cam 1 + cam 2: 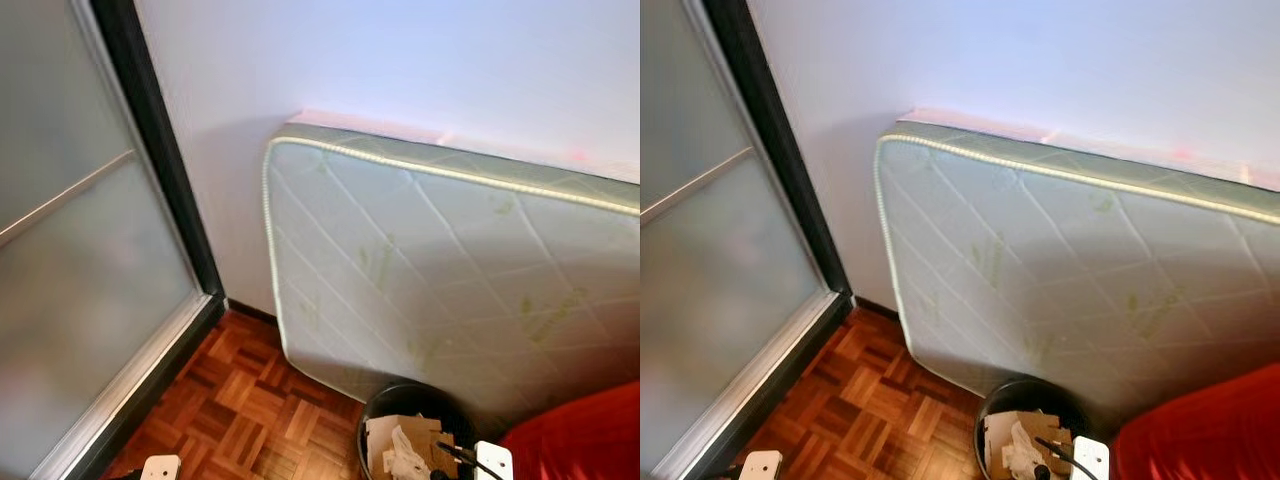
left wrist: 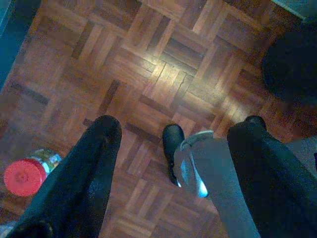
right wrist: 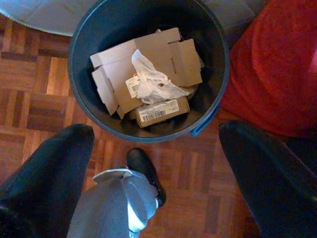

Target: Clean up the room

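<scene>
A black round bin [image 3: 148,74] stands on the parquet floor [image 1: 240,410] beside a mattress. It holds flattened cardboard boxes [image 3: 143,64] and crumpled white plastic [image 3: 151,82]. My right gripper [image 3: 153,163] hangs open just short of the bin's rim, nothing between its fingers. The bin [image 1: 415,430] sits at the bottom of the head views. My left gripper [image 2: 178,163] is open over bare parquet, holding nothing. A small jar with a red lid [image 2: 27,173] lies on the floor near its left finger.
A quilted mattress [image 1: 450,280] leans against the white wall. A red soft object [image 1: 585,440] lies right of the bin. A frosted sliding door with a dark frame [image 1: 90,260] fills the left. A person's grey trouser leg and black shoe [image 3: 141,178] stand near the bin.
</scene>
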You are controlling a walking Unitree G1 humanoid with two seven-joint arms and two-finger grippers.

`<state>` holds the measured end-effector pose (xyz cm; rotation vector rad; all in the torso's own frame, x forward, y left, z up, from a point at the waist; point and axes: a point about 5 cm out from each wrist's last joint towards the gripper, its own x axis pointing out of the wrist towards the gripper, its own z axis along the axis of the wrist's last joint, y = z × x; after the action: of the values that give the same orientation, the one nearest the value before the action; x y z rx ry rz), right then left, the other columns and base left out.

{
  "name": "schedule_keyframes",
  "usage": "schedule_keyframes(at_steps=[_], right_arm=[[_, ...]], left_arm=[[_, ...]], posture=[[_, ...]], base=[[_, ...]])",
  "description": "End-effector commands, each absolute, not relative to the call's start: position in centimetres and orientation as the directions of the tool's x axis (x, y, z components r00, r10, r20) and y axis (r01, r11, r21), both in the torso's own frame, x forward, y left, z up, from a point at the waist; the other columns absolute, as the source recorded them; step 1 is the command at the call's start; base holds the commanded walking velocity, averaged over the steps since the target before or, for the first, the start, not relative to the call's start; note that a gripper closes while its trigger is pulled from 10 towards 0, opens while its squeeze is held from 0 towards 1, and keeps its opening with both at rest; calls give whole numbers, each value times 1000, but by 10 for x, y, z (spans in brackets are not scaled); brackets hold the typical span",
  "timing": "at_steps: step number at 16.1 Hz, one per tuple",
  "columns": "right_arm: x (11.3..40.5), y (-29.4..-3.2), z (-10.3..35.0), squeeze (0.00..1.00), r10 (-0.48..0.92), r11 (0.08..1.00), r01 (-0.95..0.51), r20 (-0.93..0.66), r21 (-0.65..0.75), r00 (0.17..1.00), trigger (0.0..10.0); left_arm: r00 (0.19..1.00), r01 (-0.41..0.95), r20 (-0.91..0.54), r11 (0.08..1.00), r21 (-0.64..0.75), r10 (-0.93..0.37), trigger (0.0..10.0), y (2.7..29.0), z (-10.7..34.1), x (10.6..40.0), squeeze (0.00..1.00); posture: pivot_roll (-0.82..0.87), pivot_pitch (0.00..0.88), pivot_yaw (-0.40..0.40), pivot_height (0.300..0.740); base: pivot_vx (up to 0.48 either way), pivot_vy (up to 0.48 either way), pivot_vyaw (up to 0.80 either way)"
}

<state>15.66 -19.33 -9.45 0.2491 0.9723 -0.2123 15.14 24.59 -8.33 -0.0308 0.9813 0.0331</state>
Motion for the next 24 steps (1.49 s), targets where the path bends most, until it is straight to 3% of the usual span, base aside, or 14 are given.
schedule_keyframes(at_steps=[1,24], right_arm=[[156,-193,-95,0,-67,951,289,-837,111,542,10000],[156,-193,-95,0,-62,956,274,-841,104,537,10000]], left_arm=[[535,-43,-845,999,-9,15,10000,247,-86,145,0],[541,-41,-841,999,-15,9,10000,247,-85,146,0]], posture=[[6,0,6,740],[2,1,3,740]], base=[[0,0,-763],[0,-30,-761]])
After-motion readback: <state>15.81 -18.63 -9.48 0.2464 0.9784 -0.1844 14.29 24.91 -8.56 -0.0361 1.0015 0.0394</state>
